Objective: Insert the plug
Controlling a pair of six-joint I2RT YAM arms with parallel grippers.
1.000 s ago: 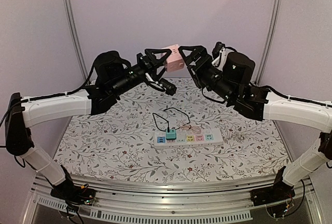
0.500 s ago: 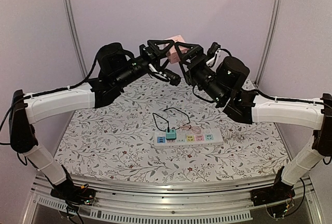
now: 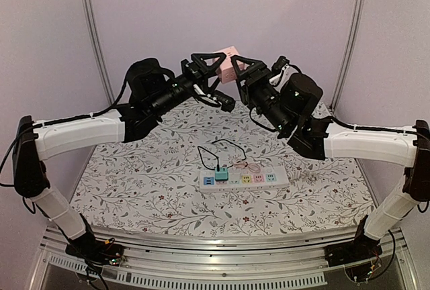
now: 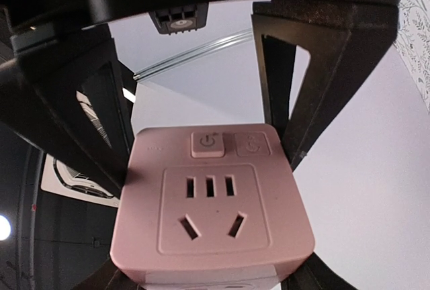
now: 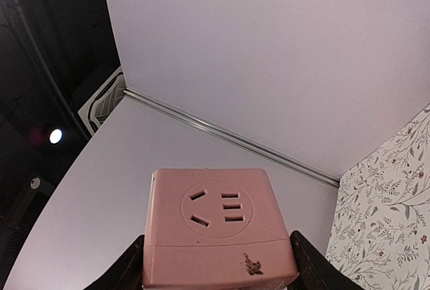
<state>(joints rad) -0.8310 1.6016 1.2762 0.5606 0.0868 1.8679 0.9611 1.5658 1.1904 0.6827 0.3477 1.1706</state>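
The job is not done yet. The pink cube (image 3: 232,62) is high up in the air, far above the surface (image 3: 134,182), and both arms are up there with it.

The left claw (image 3: 220,67) is part way open and grips the cube, one finger on each side. The right claw (image 3: 240,72) is part way open too. Its fingers (image 5: 127,266) sit tight on both sides of the cube, so I think it has hold of it as well.

Down below lies a white strip (image 3: 245,178) with lots of holes. A little green plug (image 3: 221,173) sits in it near the left end.

I think the cube has to come down to the strip, line up with some free holes and get pushed in. I can't see the cube's pins from here.
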